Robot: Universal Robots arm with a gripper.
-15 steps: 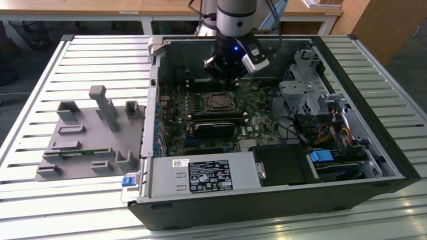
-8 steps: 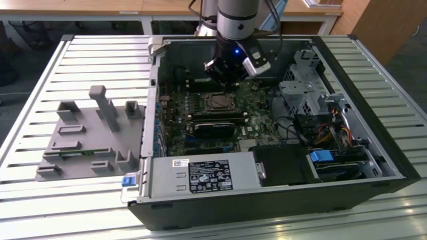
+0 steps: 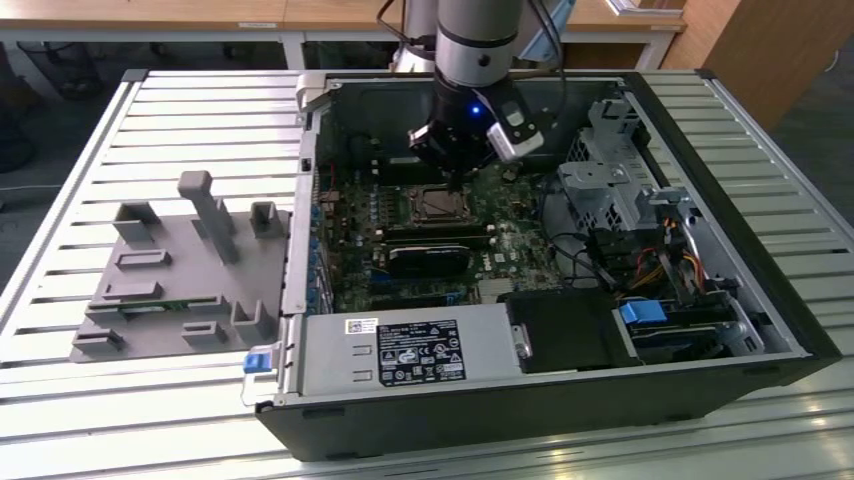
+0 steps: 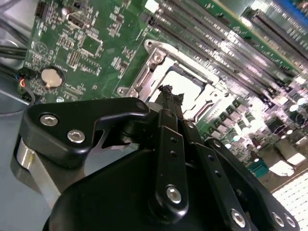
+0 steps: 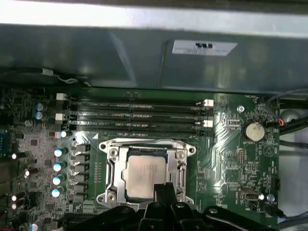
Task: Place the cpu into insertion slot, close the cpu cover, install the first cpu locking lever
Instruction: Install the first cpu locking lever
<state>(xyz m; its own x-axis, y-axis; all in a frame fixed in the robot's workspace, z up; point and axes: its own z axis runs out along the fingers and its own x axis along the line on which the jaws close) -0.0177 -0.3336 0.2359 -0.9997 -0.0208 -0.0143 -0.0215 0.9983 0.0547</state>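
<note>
The cpu (image 5: 143,174) lies flat in the insertion slot (image 5: 107,197) on the green motherboard, its dull silver top facing up. The cpu cover (image 5: 113,168), a silvery frame, lies down around the chip, which shows through its window. My gripper (image 5: 163,188) hangs just above the socket's edge, its black fingers drawn together to a narrow tip with nothing between them. In the second wrist view the gripper (image 4: 168,91) points at the cover (image 4: 144,79) beside the bright chip (image 4: 185,85). In the exterior view the gripper (image 3: 461,172) stands over the socket (image 3: 437,204) inside the open case.
Long black memory slots (image 5: 134,115) run beside the socket, near the case wall (image 5: 144,53). A coin battery (image 5: 253,130) sits on the board. The power supply (image 3: 400,352) and drive cage (image 3: 614,190) flank the board. A grey fixture (image 3: 174,270) lies on the slatted table.
</note>
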